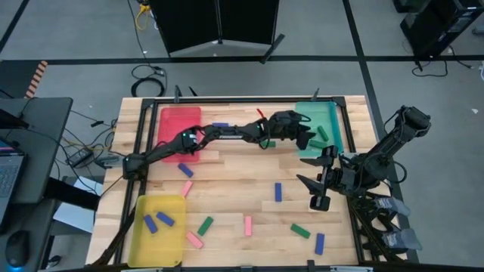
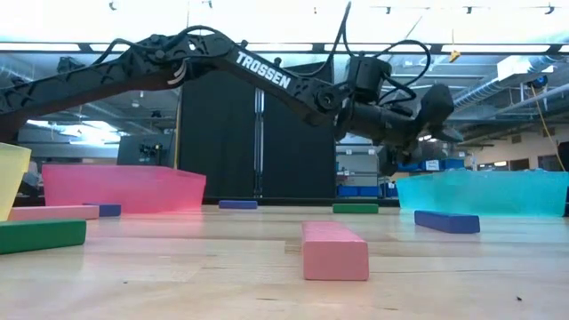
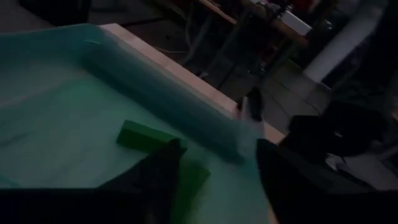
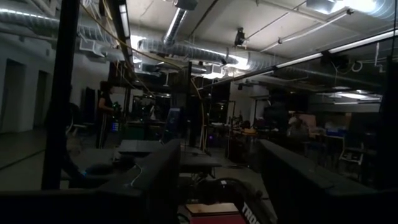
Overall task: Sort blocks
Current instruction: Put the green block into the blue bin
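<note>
The left pincer [image 1: 305,136] hangs over the teal tray [image 1: 331,113], fingers spread and empty; its wrist view shows two green blocks [image 3: 144,135] lying inside the tray; the right pincer [image 1: 316,190] waits open near the counter's [image 1: 227,174] right edge, holding nothing; other blocks lie scattered, blue ones in the yellow tray [image 1: 144,238]; the low view shows a pink block [image 2: 333,250] nearest, dim workshop behind.
</note>
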